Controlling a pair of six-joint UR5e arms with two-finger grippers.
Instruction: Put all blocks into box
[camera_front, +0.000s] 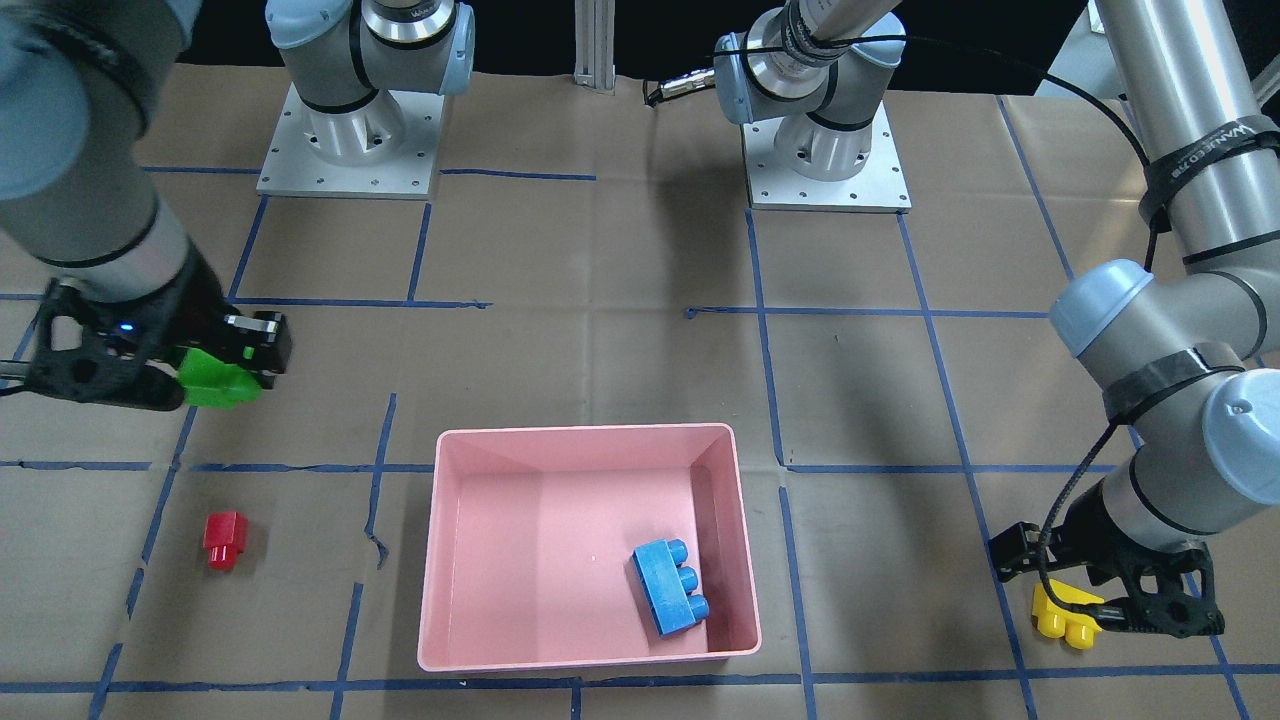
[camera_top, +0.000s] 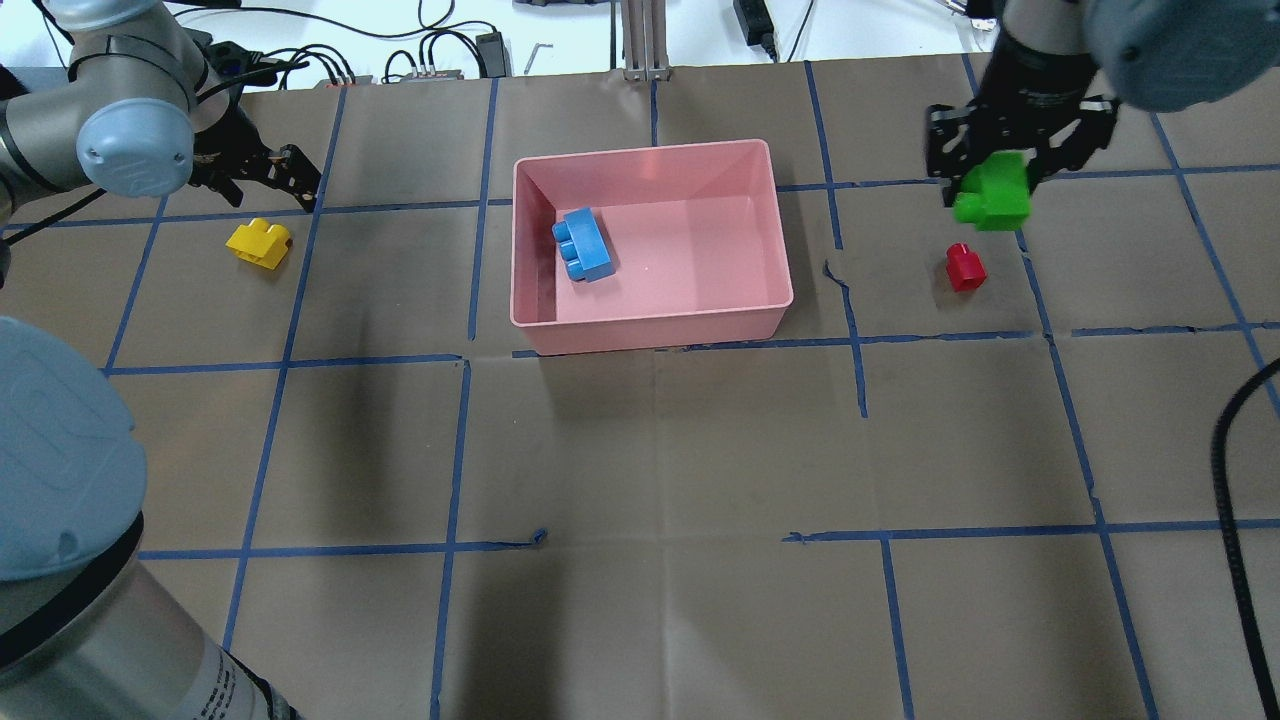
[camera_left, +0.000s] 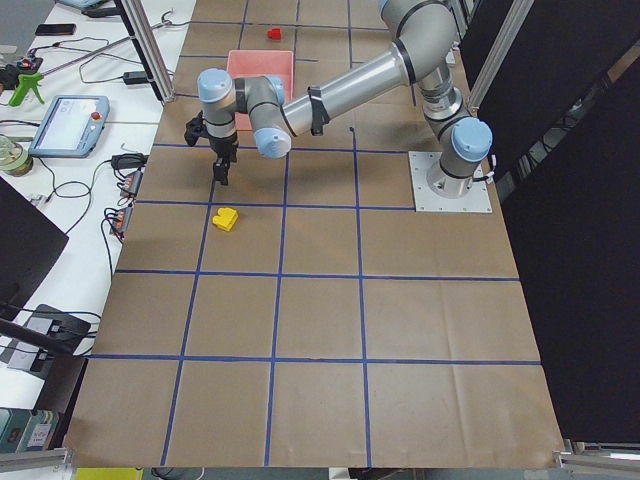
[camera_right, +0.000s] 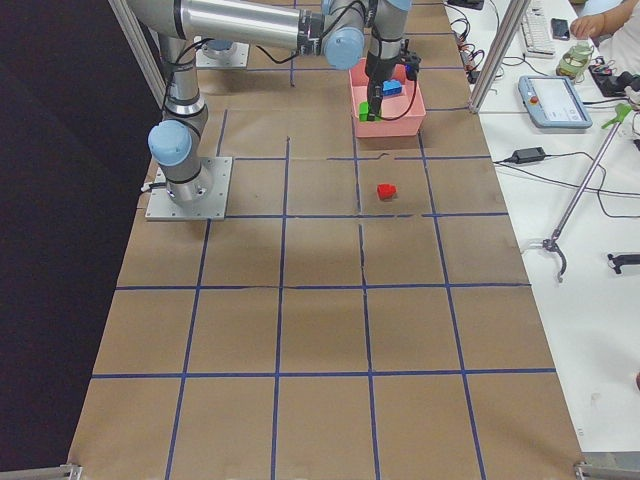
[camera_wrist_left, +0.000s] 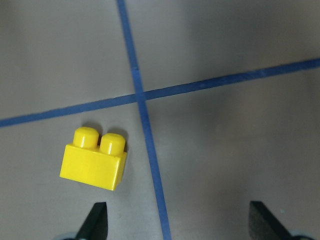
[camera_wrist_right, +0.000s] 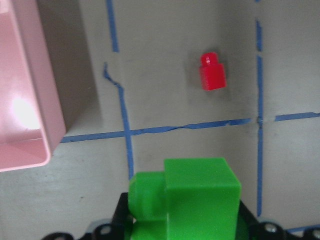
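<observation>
my right end effector (camera_top: 990, 178) grasping green block (camera_wrist_right: 195, 195) | box (camera_top: 650, 150) off to its left | left end effector (camera_wrist_left: 178, 212) released, near yellow block (camera_wrist_left: 95, 162)

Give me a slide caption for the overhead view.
Right gripper holds the green block; left gripper open near the yellow block; blue block in the pink box, red block outside.

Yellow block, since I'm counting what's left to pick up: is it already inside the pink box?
No, the yellow block sits well outside the box, close to the open left gripper.
</observation>
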